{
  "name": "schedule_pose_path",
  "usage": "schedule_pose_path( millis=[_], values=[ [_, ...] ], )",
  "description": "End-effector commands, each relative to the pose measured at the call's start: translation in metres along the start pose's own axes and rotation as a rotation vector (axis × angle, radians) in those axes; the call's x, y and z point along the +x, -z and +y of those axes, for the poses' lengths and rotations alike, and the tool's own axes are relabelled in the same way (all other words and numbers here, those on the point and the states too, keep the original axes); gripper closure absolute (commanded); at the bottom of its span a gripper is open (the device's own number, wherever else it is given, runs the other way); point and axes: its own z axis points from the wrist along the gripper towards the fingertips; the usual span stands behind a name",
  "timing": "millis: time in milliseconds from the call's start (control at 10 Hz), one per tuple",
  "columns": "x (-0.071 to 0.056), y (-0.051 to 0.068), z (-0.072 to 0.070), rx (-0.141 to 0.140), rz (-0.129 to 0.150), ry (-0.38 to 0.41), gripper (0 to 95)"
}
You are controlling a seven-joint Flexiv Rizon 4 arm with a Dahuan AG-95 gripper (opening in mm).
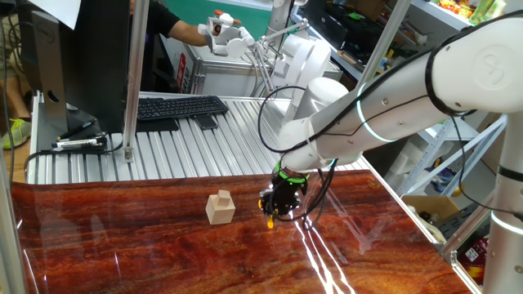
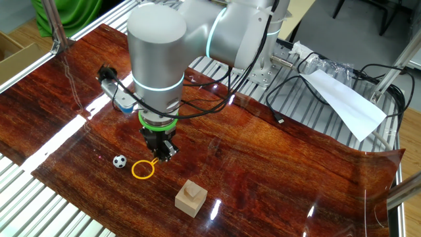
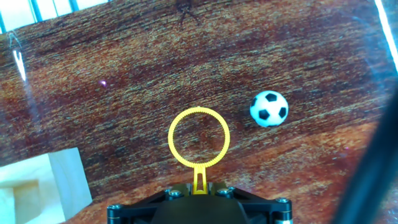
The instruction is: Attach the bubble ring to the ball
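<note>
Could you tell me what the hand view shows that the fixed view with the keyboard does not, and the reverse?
Only the hand view shows the small soccer ball and the bubble ring's whole open loop, lying apart from the ball, its stem running back between the fingers of the gripper. Only the keyboard-side view shows the keyboard, the white arm and a person's hand at the back; there the ring is just a yellow speck under the gripper. Both show the pale wooden block and the red-brown tabletop.
</note>
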Motion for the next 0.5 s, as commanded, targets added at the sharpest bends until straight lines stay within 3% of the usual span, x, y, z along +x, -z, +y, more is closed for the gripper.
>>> schedule_pose_path(
  millis=[100, 500],
  values=[
    [0.0, 0.0037, -0.0008, 0.001, -0.001, 0.002, 95.0],
    [-0.0006, 0.0101, -0.0003, 0.007, 0.0, 0.008, 95.0]
  ],
)
